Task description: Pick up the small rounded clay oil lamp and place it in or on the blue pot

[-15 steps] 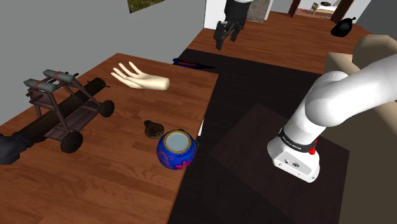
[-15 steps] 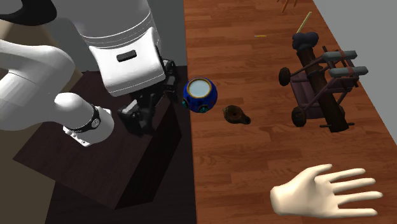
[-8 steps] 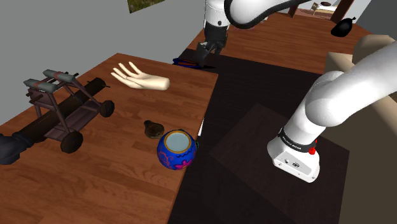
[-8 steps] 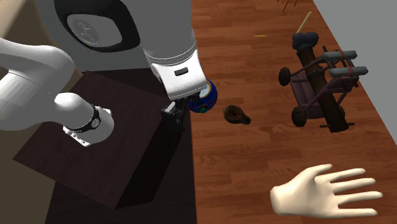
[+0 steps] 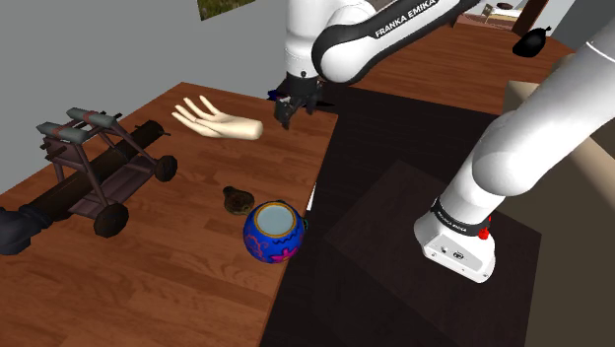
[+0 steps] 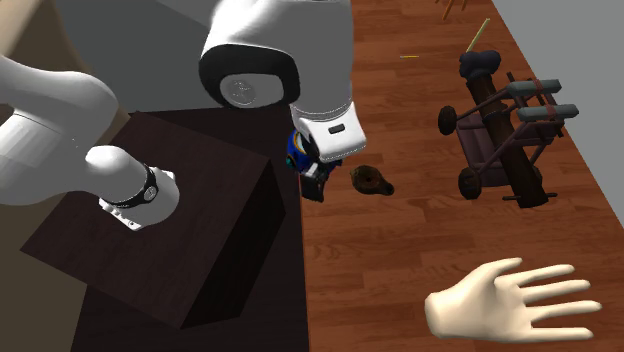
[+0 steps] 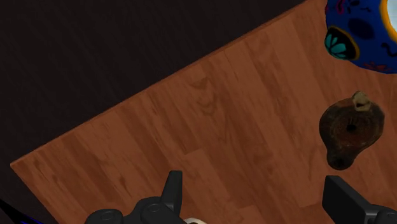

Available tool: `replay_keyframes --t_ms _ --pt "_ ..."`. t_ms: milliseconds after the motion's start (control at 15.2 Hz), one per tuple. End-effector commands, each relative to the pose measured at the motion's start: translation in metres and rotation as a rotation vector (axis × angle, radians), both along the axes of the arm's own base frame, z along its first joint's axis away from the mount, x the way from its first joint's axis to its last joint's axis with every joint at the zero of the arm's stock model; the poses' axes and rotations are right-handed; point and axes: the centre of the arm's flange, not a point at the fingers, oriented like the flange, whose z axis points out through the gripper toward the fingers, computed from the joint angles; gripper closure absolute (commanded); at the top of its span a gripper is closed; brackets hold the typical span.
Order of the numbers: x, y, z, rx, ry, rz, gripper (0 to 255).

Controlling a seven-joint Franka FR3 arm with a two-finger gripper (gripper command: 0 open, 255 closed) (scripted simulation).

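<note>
Gripper (image 5: 288, 116) open over the table, lamp on the wood

Closest to the stand (image 5: 458, 242), the blue pot (image 5: 273, 233) sits upright at the table's (image 5: 177, 286) edge. The small dark brown lamp (image 5: 237, 200) lies just beside it, not touching. Farther off, the white arm arches high from the stand and bends down. Its wrist points at the tabletop near a model hand (image 5: 217, 120), fingers (image 7: 172, 191) spread wide around nothing.

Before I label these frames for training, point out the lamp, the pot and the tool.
lamp (image 7: 351, 130), wrist view, middle of its body.
pot (image 5: 271, 246), shoulder view, painted side below the rim.
tool (image 7: 252, 182), wrist view, midway between its fingertips.
</note>
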Motion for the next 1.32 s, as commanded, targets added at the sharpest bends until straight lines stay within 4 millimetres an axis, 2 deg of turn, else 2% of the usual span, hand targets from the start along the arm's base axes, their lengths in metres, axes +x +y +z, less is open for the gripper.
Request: replay_keyframes --t_ms 0,1254 --pt "0.014 0.016 -0.024 0.002 0.002 -0.004 0" --pt "0.12 0.144 -0.213 0.002 0.023 -0.04 0"
